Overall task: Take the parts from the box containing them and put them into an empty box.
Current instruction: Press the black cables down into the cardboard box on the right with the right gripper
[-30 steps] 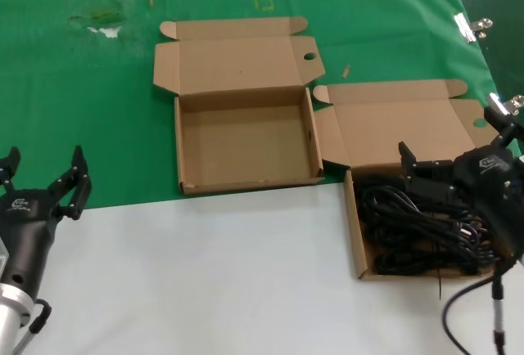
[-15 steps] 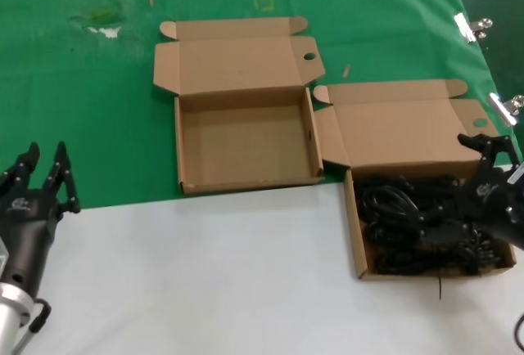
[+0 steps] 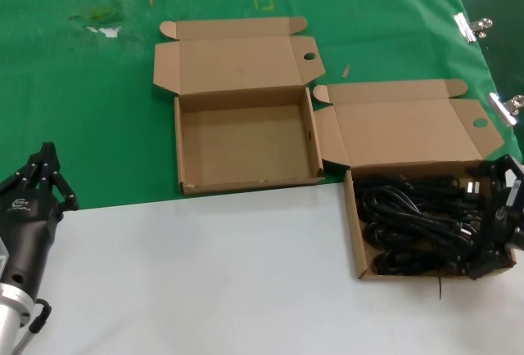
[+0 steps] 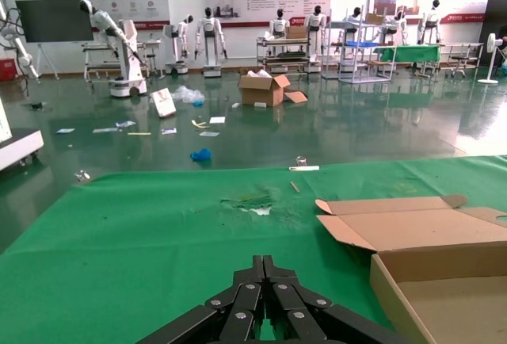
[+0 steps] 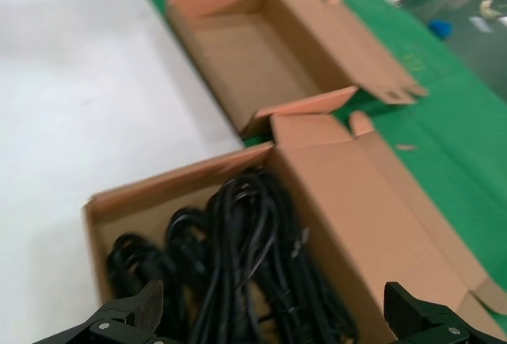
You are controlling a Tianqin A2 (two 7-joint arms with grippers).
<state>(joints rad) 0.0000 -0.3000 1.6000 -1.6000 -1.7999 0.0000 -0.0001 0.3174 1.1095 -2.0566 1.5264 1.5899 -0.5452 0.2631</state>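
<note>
The parts, black power cords, lie bundled in the box containing them at the right, with its lid folded back. My right gripper hangs open at that box's right edge. In the right wrist view its wide-spread fingers straddle the cords, with the gripper holding nothing. The empty box stands open at the centre and shows in both wrist views. My left gripper is shut on nothing at the near left.
A green cloth covers the far part of the table and a white surface the near part. Metal clips hold the cloth's right edge. A torn patch marks the cloth at the far left.
My right gripper has swung rightwards from above the cords to the box's right edge. My left gripper's fingers have closed from spread to shut.
</note>
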